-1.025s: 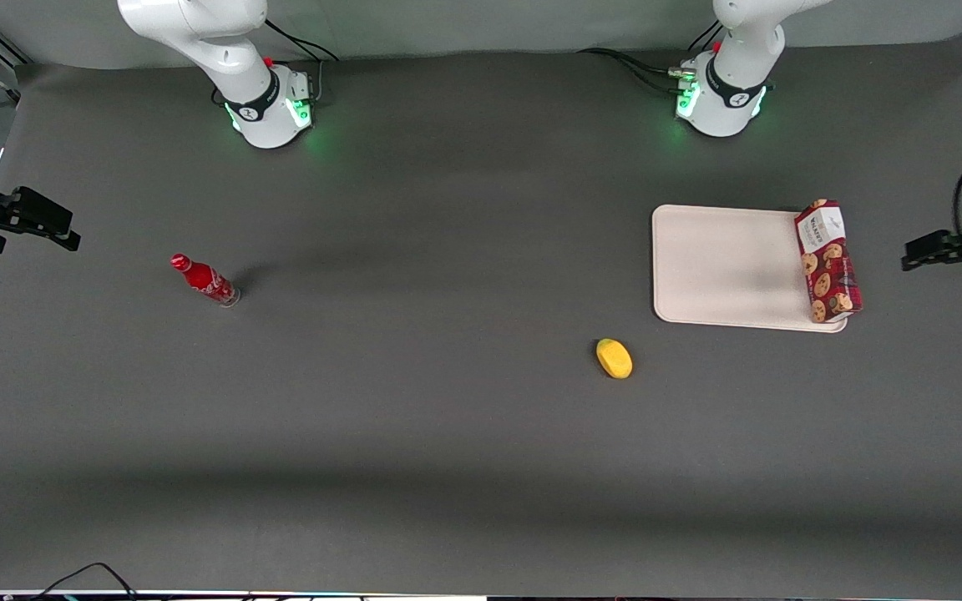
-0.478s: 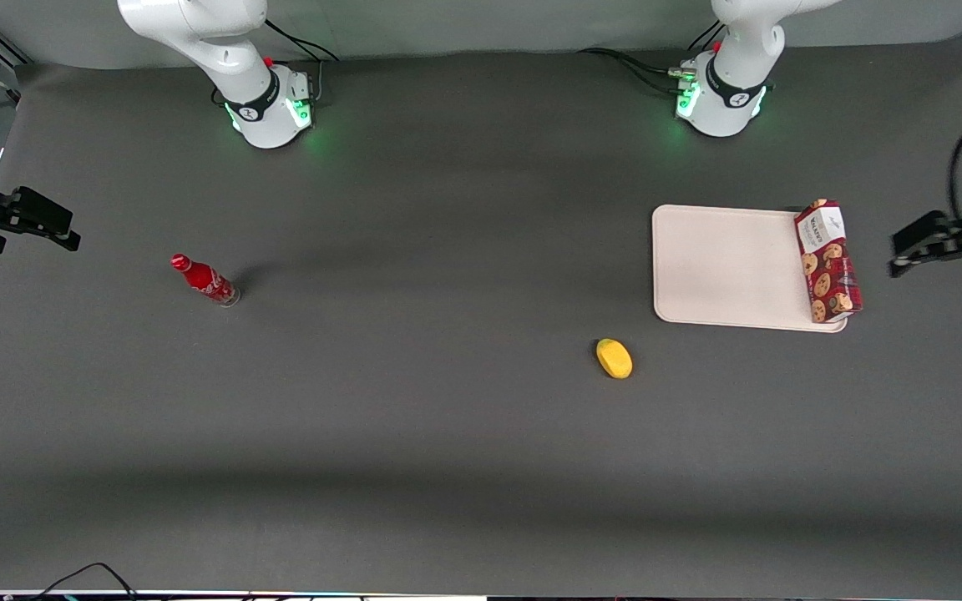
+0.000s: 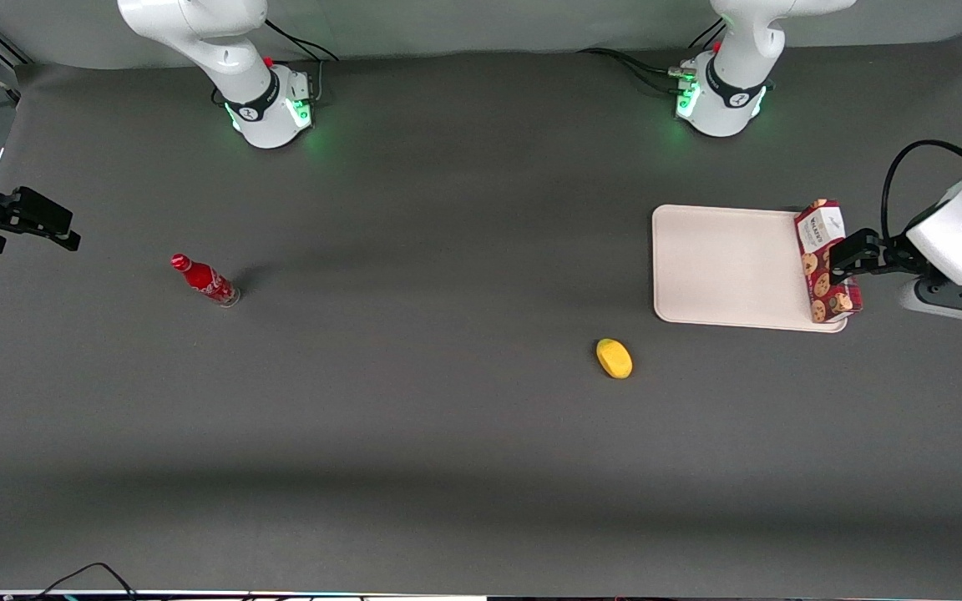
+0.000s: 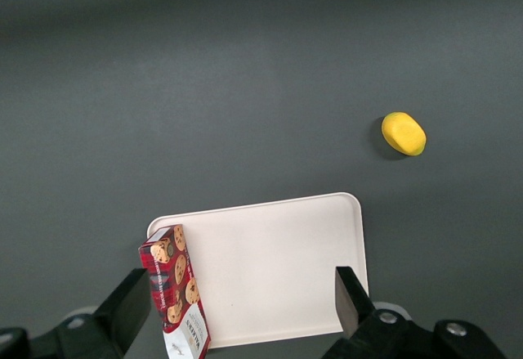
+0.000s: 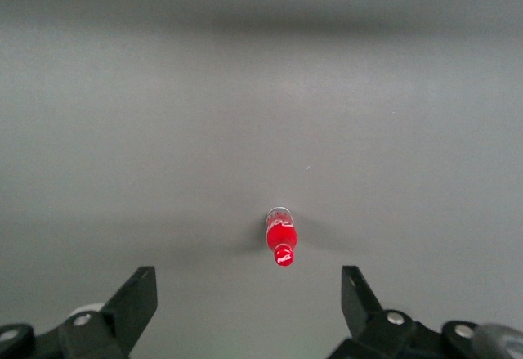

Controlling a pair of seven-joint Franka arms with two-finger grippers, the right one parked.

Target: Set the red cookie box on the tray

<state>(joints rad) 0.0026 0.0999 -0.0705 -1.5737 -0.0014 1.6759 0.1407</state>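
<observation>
The red cookie box (image 3: 817, 275) stands on a long narrow side along the tray's (image 3: 727, 267) edge toward the working arm's end, white label end farther from the front camera. My left gripper (image 3: 847, 255) is open and empty, held high over the box; in the front view its fingertips overlap the box's middle. In the left wrist view the box (image 4: 173, 281) stands close by one finger (image 4: 131, 310), and the tray (image 4: 270, 269) fills the gap of the gripper (image 4: 241, 310).
A yellow lemon-like object (image 3: 614, 358) lies on the dark table nearer the front camera than the tray; it also shows in the left wrist view (image 4: 404, 133). A small red bottle (image 3: 204, 280) stands toward the parked arm's end.
My left gripper has moved in from the table's end toward the tray and now hangs over the cookie box. The box, tray, lemon-like object and bottle have not moved.
</observation>
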